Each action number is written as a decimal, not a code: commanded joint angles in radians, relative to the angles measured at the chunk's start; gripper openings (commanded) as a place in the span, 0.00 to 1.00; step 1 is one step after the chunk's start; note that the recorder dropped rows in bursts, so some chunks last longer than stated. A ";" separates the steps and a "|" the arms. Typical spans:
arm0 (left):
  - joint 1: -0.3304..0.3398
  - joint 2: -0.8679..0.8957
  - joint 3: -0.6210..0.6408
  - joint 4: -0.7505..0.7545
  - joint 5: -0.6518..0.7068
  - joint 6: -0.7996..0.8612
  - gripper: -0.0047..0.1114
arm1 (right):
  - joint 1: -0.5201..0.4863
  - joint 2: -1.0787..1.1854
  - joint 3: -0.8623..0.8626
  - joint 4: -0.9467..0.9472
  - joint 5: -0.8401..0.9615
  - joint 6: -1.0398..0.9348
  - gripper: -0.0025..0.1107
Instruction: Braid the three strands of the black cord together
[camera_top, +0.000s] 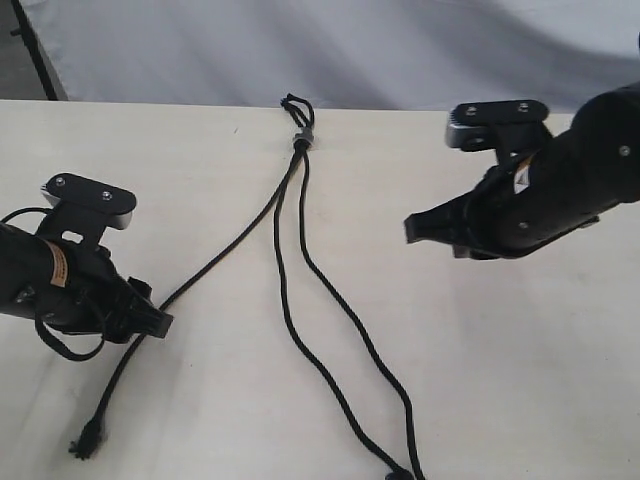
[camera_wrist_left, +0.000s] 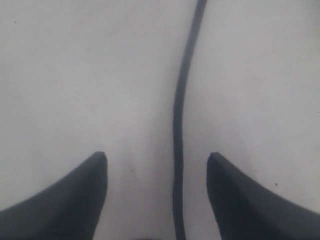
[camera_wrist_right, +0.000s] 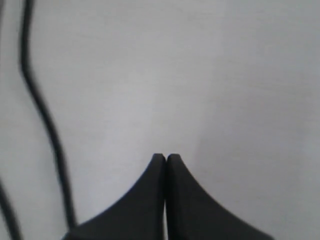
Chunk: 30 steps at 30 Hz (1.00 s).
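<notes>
Cord: thin matte black cord of three long rope strands, lying flat and unbraided on the pale bench; joined at a small knot below a short loop on the far side.
Left strand: runs diagonally from the knot to the left tool, passes it, ends in a small frayed knot near the front edge.
Middle strand and right strand: run side by side down the centre, well apart from the left strand, nearer the right tool.
Left tool: wide open, holding nothing; straddles the left strand, with jaws on either side and no contact visible.
Right tool: fully closed, empty; sits to the right of the centre pair, tip aimed toward them.
Deciding relation: left strand's long axis in line with the left tool's reach, already inside its span.
Next move, as judged: probably needs lowering and then a squeeze to catch that strand, then a carry across the middle strand.
</notes>
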 joint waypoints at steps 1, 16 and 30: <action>0.006 -0.007 0.007 -0.005 0.011 -0.009 0.53 | 0.171 0.001 -0.015 0.049 0.019 -0.049 0.11; 0.006 -0.007 0.007 -0.005 0.077 -0.021 0.53 | 0.412 0.213 -0.027 0.115 -0.012 -0.024 0.48; 0.006 -0.007 0.007 -0.005 0.074 -0.021 0.53 | 0.412 0.358 -0.078 0.108 -0.001 -0.104 0.05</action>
